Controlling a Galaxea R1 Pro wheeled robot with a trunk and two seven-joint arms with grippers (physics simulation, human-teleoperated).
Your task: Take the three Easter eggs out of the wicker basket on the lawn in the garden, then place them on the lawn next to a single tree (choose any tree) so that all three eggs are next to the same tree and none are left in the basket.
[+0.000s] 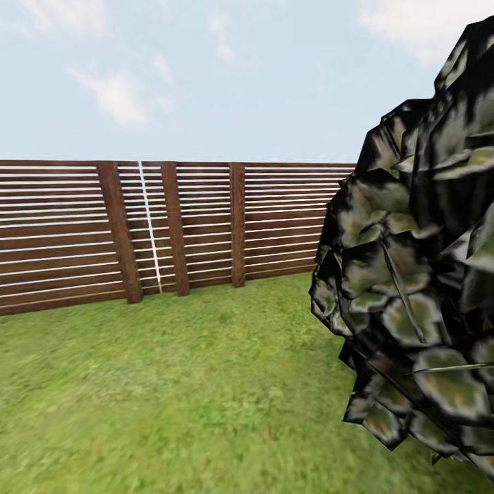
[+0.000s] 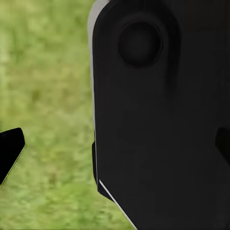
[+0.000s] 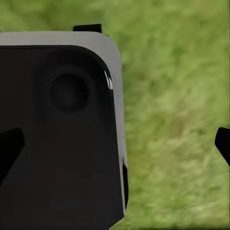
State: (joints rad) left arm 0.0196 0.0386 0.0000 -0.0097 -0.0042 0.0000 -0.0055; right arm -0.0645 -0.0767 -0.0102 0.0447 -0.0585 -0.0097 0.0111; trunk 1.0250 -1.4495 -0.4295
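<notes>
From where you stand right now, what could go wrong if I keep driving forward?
1. The dark leafy plant looms close on the right of the head view; driving on could brush or snag the right side against it.
2. The slatted fence closes off the lawn ahead, so this heading likely dead-ends.
3. Both wrist views look at dark robot bodywork over grass, so the grippers' state cannot be confirmed.

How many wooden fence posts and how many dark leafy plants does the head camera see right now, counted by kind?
Thick wooden fence posts: 3
Dark leafy plant: 1
Total: 4
</notes>
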